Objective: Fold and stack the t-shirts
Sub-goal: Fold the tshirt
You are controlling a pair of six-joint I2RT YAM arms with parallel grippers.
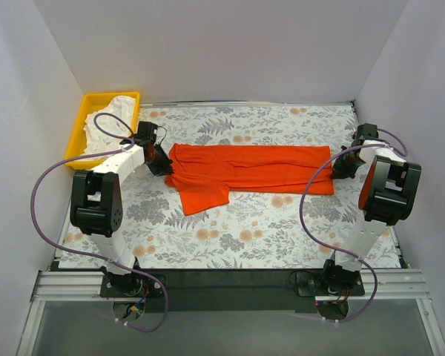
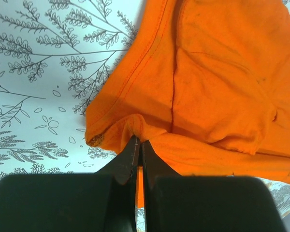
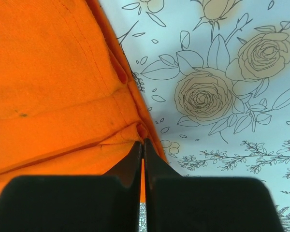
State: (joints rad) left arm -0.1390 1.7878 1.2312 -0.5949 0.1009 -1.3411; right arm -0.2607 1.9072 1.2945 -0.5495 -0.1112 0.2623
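Note:
The orange-red t-shirt (image 1: 245,172) lies stretched across the middle of the floral table, folded lengthwise, one sleeve flap hanging toward the front left. My left gripper (image 1: 161,162) is shut on the shirt's left end; the left wrist view shows its jaws (image 2: 139,143) pinching a fold of orange cloth (image 2: 208,92). My right gripper (image 1: 337,167) is shut on the shirt's right end; the right wrist view shows its jaws (image 3: 143,142) pinching the hemmed edge (image 3: 58,87). The white t-shirt (image 1: 110,126) lies crumpled in the yellow tray.
The yellow plastic tray (image 1: 89,110) stands at the back left corner. White walls enclose the table on three sides. Purple cables loop beside both arms. The black base rail (image 1: 222,278) runs along the near edge.

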